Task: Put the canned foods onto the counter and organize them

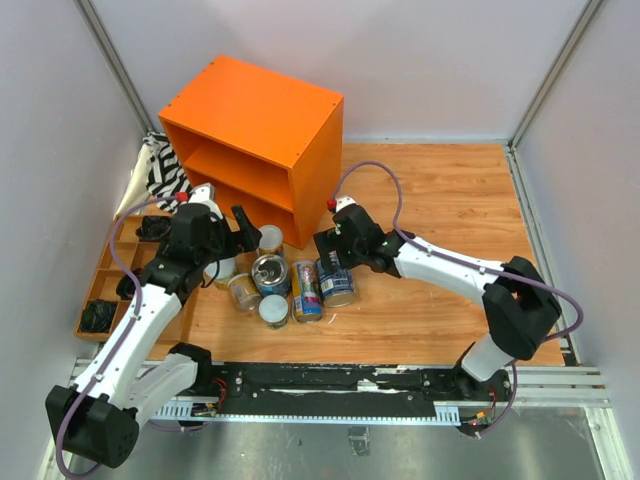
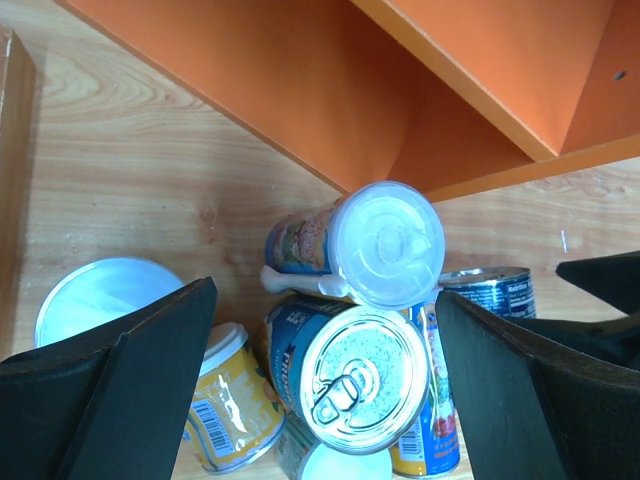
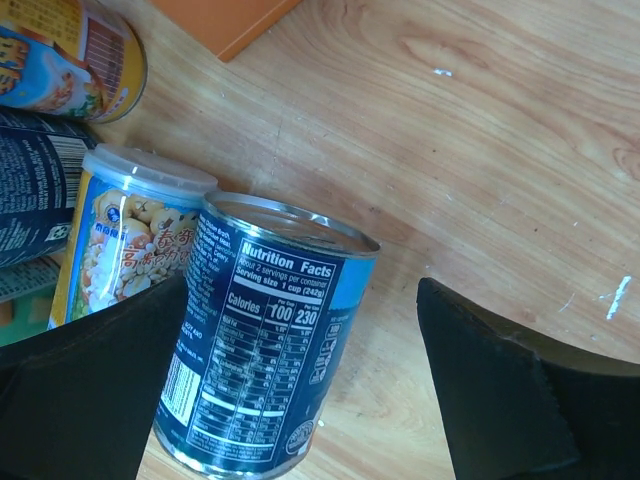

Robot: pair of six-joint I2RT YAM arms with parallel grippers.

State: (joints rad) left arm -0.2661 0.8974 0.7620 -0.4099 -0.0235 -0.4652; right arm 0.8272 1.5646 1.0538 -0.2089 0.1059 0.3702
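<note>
The orange counter (image 1: 250, 130) stands at the back left, its top and inner shelf bare; its open front shows in the left wrist view (image 2: 330, 90). The cans sit clustered on the floor in front of it. My left gripper (image 1: 238, 243) is open above a wide blue can with a silver top (image 2: 365, 380), beside a clear-lidded slim can (image 2: 385, 245) and a small yellow can (image 2: 225, 400). My right gripper (image 1: 328, 256) is open around the other wide blue can (image 3: 265, 340), which lies close to its left finger. A slim white-lidded can (image 3: 125, 240) lies beside it.
A low brown compartmented tray (image 1: 110, 280) with dark items lies at the left. A striped cloth (image 1: 165, 170) lies behind it. Grey walls close in on both sides. Wooden floor (image 1: 450, 200) stretches to the right of the counter.
</note>
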